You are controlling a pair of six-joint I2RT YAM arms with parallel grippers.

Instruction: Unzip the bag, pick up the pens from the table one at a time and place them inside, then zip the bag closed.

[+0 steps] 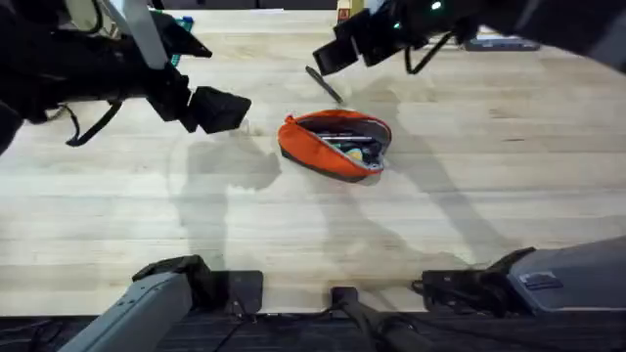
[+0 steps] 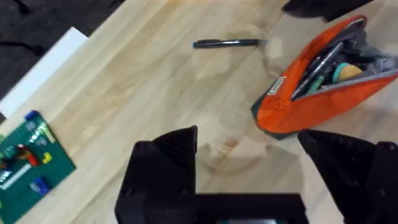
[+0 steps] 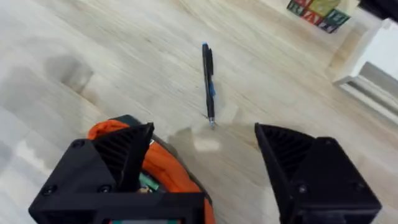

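— Overhead: from above the arm bases, facing down and forward across the table point(image 1: 469, 225).
— Left wrist: close, looking past the left gripper point(image 2: 261, 168); the bag point(image 2: 323, 93) lies ahead of its fingers.
— Right wrist: looks down past the right gripper point(image 3: 205, 168). All share bag and pen point(image 3: 208, 81)

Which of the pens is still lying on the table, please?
The pen on the bare table just beyond the bag, near the right gripper; the other already sits inside the open bag among its contents.
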